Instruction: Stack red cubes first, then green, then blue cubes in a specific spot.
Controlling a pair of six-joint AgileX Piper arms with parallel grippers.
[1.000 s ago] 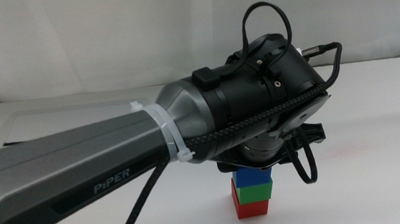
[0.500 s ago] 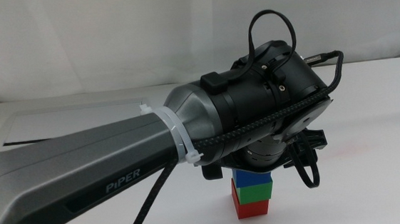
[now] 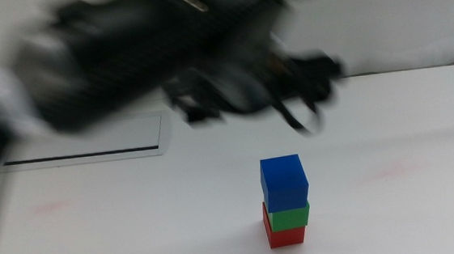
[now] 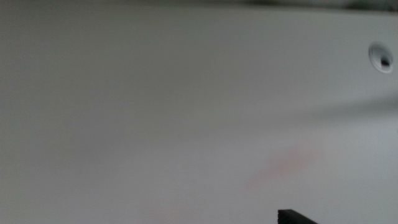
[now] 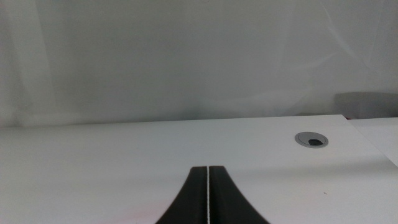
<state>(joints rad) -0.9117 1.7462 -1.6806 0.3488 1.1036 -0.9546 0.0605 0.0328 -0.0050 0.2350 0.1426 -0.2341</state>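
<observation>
In the middle view: the stack. Red cube [image 3: 285,234] sits on the white surface [image 3: 412,210], green cube [image 3: 289,216] on it, blue cube [image 3: 284,182] on top. All three in the required order, standing free, nothing touching them. Blue cube looks turned slightly off square and overhangs the green one a little toward the camera; the stack appears upright.

Nearer the camera and above the stack: left arm, heavily motion-blurred, reaching in from the left side. Left gripper [image 3: 310,96] is up and back from the stack, well apart from the blue cube, so the stack lies below the gripper. It carries no cube; its jaws are spread. Left wrist view shows only a corner of one jaw at the picture's edge, bare surface with a faint pink smudge [image 4: 286,163], and a round grommet [image 4: 380,56]. No cube in that view.

Right gripper [image 5: 208,199] waits out of the middle view; its jaws are pressed together with nothing between them, facing surface and a grommet [image 5: 311,140].

Farther back: grey-framed panel [image 3: 90,146], partly hidden by the blurred arm.

Judgement: stacking looks complete; only clearing the left arm away without brushing the tower remains.
</observation>
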